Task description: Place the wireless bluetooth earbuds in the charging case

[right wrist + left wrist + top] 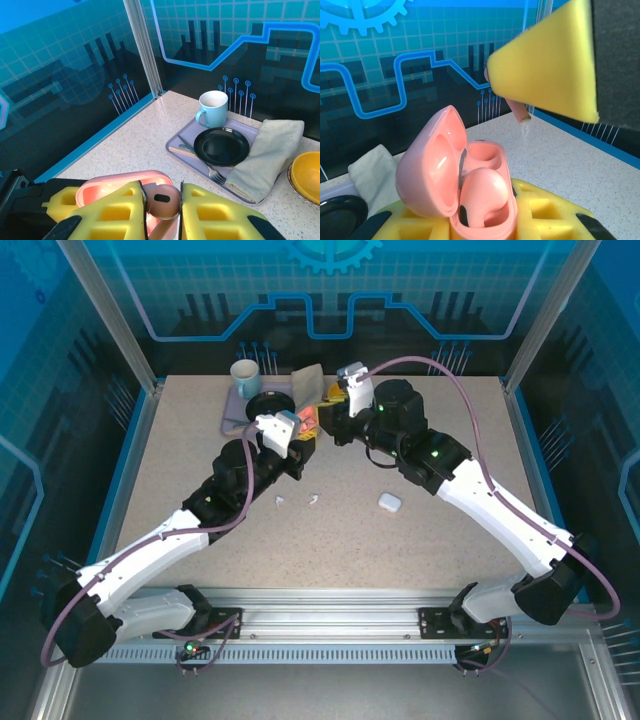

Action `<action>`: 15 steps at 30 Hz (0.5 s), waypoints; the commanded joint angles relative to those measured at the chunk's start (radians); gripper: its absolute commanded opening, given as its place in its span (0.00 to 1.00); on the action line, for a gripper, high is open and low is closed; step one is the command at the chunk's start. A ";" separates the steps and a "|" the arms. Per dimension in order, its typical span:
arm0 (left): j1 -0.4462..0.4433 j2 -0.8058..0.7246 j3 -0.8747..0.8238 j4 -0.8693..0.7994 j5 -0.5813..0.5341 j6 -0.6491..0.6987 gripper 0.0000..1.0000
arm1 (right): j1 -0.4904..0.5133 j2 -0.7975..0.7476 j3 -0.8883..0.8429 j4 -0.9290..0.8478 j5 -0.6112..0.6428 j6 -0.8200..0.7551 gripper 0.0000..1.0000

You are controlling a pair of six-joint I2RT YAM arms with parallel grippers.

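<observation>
Insertion stage: left hand (485, 225) clenches the open pink charging case (432, 165), steadying it; right hand (162, 209) grasps a salmon-pink earbud (161, 199) above it for seating.

No legible text, number, brand name or label appears in any view. The only sign-like graphics are printed on the enclosure's wall panels (200, 290): a pale blue gear emblem (332, 252), cut off by the upper edge in the top view, and below it a bright blue stepped circuit line (330, 312). Thin pin-headed lines (236, 90) rise from the walls' lower edges. The open pink charging case (427, 170), the salmon-pink earbud (162, 200) and the pale blue mug (214, 107) show plain, unprinted surfaces.
</observation>
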 commanded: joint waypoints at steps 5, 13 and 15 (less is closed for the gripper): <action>-0.007 -0.007 0.008 0.040 0.020 0.008 0.00 | -0.012 0.013 0.030 0.043 -0.020 0.026 0.19; -0.007 -0.011 0.009 0.040 0.022 0.003 0.00 | -0.010 0.040 0.030 0.052 -0.029 0.040 0.18; -0.006 -0.012 0.010 0.042 0.018 0.007 0.00 | -0.010 0.041 0.021 0.051 -0.029 0.039 0.18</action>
